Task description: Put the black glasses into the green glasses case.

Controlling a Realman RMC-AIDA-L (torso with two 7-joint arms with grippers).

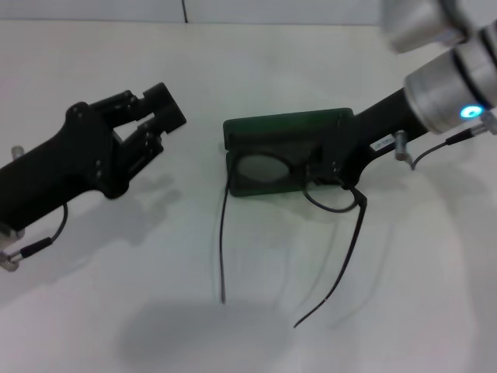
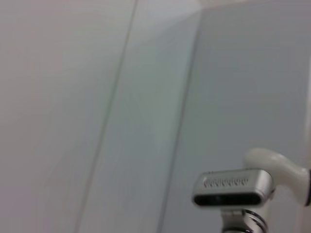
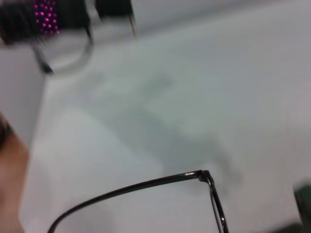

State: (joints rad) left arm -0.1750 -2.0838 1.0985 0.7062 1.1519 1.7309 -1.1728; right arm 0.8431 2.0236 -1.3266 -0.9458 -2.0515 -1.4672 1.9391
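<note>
The green glasses case [image 1: 283,126] lies open at the table's middle, its lid toward the far side. The black glasses [image 1: 264,167] are held over the case's tray, one lens above it, both temple arms unfolded and reaching toward the near edge. My right gripper [image 1: 332,167] comes in from the right and is shut on the right half of the frame. A temple arm and hinge of the glasses show in the right wrist view [image 3: 146,184]. My left gripper [image 1: 155,126] hovers open and empty to the left of the case.
The white table [image 1: 116,295] ends at a wall at the back. The left wrist view shows only the wall and the robot's head camera [image 2: 233,187]. The left arm [image 3: 48,14] shows far off in the right wrist view.
</note>
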